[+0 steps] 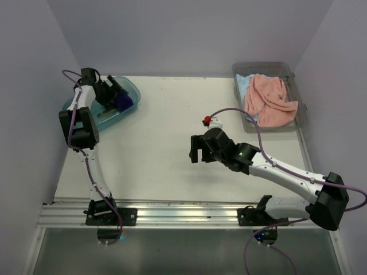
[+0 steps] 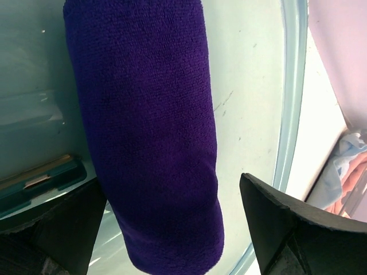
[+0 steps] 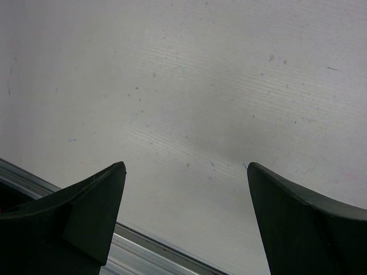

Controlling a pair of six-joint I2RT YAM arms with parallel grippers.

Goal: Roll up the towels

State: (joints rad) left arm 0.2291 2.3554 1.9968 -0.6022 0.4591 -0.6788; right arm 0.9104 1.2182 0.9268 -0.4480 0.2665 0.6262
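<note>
The dark purple towel [image 1: 124, 102] [image 2: 149, 126] lies inside the teal tub [image 1: 133, 87] [image 2: 292, 86] as a tight, finished roll resting on the tub's floor. One end of the roll points toward the wrist camera. The left gripper [image 1: 119, 96] [image 2: 166, 189] hangs over the tub with its fingers spread wide, and the roll lies lengthwise in the gap between them. The finger on the right of the wrist view stands clear of the cloth, with bare tub floor showing in between. The finger on the left of that view sits right beside the roll, and whether it touches cannot be told. Nothing is pinched. Across the table [image 1: 166, 126] [image 3: 200, 86] from the tub, at the opposite far corner, stands the clear grey bin [image 1: 269, 65]. The salmon pink towel [image 1: 269, 100] is heaped loose and unrolled in it. The light blue towel [image 1: 245, 85] lies crumpled under and beside the pink one, at the end of the bin nearer the tub. The right gripper [image 1: 195, 150] [image 3: 186, 172] is well apart from the tub, out over the bare middle of the table and closer to the arm bases than the tub is. Its fingers are spread wide and hold nothing, with only table surface and a strip of the metal rail [image 3: 143, 252] seen between them.
</note>
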